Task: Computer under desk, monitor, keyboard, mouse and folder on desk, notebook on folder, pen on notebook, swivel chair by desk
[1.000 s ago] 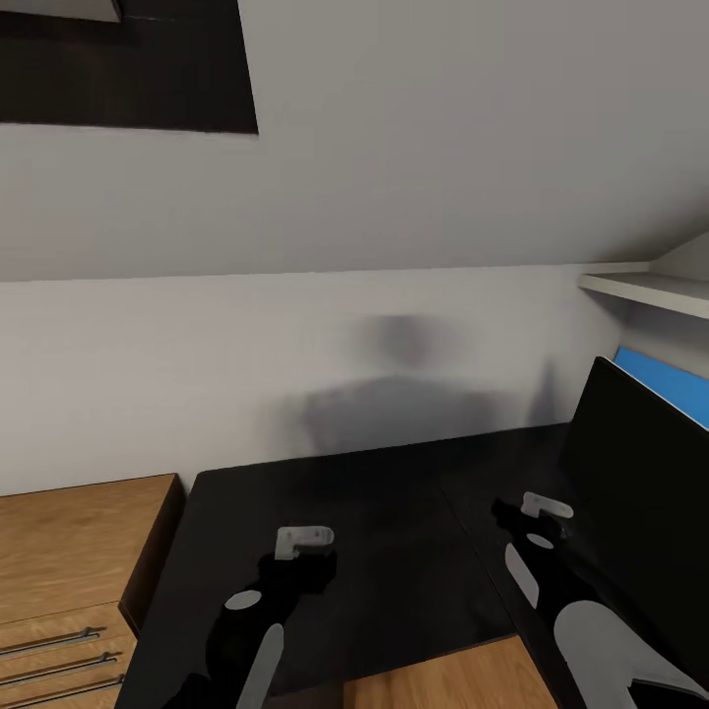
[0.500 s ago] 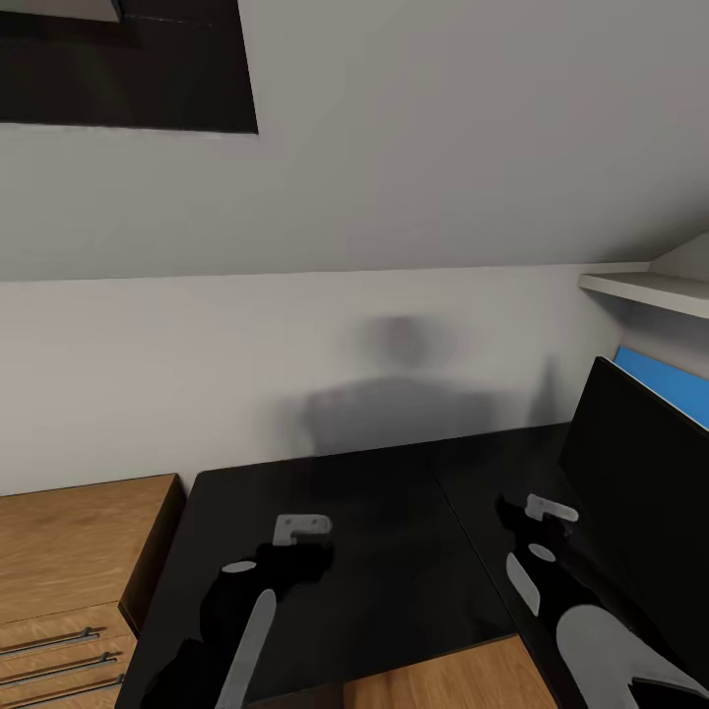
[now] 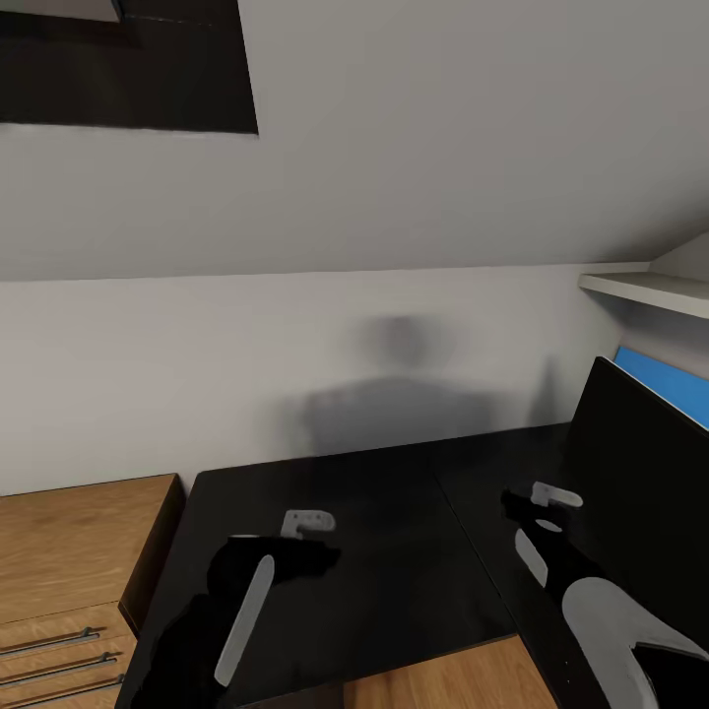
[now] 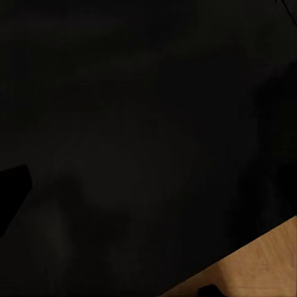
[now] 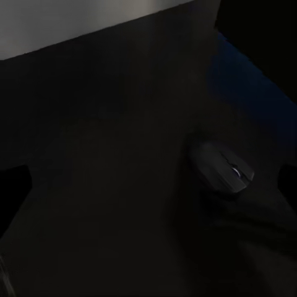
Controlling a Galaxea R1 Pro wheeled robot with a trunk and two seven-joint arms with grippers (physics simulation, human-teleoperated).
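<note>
Both arms hang over the black desk (image 3: 374,532). The mouse (image 5: 223,168) sits mid-right in the right wrist view, monitor (image 3: 645,473) at the head view's right edge. Can't tell if either jaw is open. Dark on dark, so the right gripper (image 3: 551,502) could easily clip that screen.

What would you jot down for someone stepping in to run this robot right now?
Left gripper and right gripper both hover over the black desk; whether they are open or shut cannot be told, and nothing shows in either.
The monitor stands on the desk at the right. The mouse lies on the desk, seen from the right wrist.
Left: keyboard, folder, notebook, pen and chair still need finding and placing.
</note>
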